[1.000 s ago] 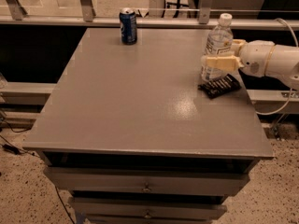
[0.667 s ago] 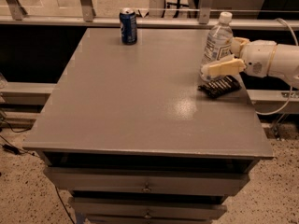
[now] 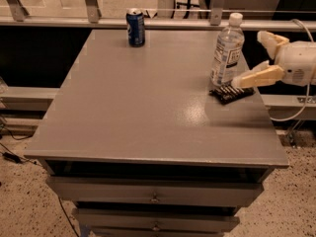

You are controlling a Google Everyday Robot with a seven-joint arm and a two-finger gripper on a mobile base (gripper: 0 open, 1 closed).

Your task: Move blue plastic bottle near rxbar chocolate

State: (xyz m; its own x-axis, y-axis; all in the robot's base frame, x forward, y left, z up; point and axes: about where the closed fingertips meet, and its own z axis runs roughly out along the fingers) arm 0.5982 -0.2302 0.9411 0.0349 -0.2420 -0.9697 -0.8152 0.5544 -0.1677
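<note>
The big grey counter holds the tall blue plastic bottle. It stands up near the right edge, just behind the little rxbar chocolate. One bump from the claw could knock it over. The claw is wide open beside the bottle and holds nothing. Its lower finger is right by the bar.

On your grey desk stands a blue can, upright near the back edge and left of centre (well apart from the front edge). Under the top you see a dark open slot, then two drawers, each with a small knob. A metal rail runs behind. A white cable loops down at the right, and a dark cord lies on the speckled floor. The hand hangs at the desk's right edge, fingers spread.
</note>
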